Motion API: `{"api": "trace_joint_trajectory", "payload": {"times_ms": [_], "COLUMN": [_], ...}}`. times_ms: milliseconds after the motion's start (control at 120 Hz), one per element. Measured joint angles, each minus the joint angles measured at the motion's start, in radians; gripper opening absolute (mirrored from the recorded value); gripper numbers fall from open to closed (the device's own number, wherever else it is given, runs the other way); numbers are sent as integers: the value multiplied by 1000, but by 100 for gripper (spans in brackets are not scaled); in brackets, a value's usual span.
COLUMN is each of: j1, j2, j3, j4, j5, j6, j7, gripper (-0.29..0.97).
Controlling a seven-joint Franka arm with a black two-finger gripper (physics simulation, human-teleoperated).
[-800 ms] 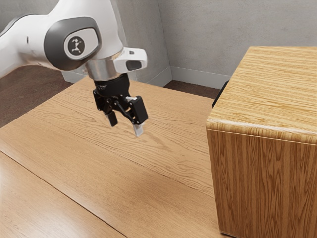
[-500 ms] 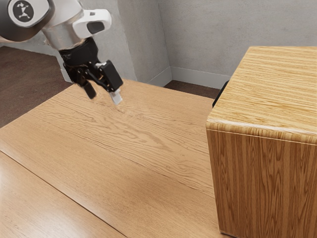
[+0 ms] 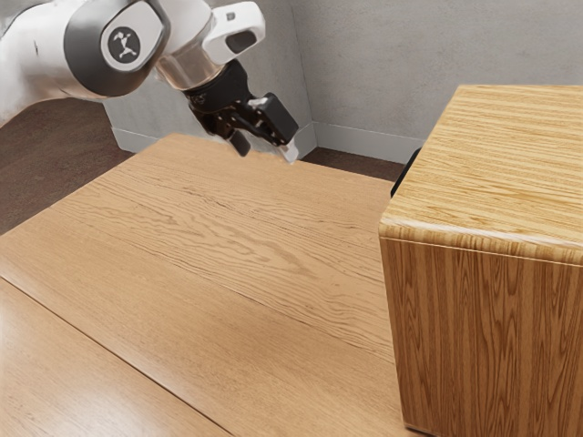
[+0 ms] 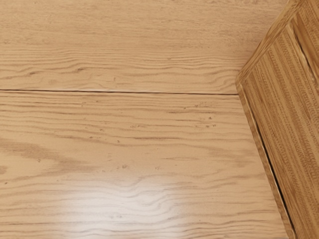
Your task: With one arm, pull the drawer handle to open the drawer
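Gripper (image 3: 265, 146) up high, well short of the cabinet (image 3: 492, 300)!
It hangs over the table's (image 3: 228, 273) far edge, fingers spread apart and holding nothing. The black handle (image 3: 405, 173) sits on the cabinet's far face, well apart from the gripper.

Glossy white arm (image 3: 55, 45), rounded links. Dark grey joint cap (image 3: 123, 44), round, with a small white figure mark at its centre. Just beyond the cap: brushed silver collar (image 3: 187, 71). Beside the collar, farther from the cap: white block (image 3: 232, 27) with a dark oval inset. Farthest from the cap: black gripper (image 3: 268, 151), angular body. One finger (image 3: 278, 123) pale-tipped.
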Motion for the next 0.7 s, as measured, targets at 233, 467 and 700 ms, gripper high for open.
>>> {"api": "trace_joint_trajectory", "payload": {"times_ms": [233,467,700], "j1": [-80,15,-35], "j2": [3,9,15], "j3": [-21,-20,-17], "j4": [0,-5,-37], "j5": [-12,-109,-266], "j6": [72,105,152], "j7": [-9,-20,-27], "gripper": [68,68,68]}}
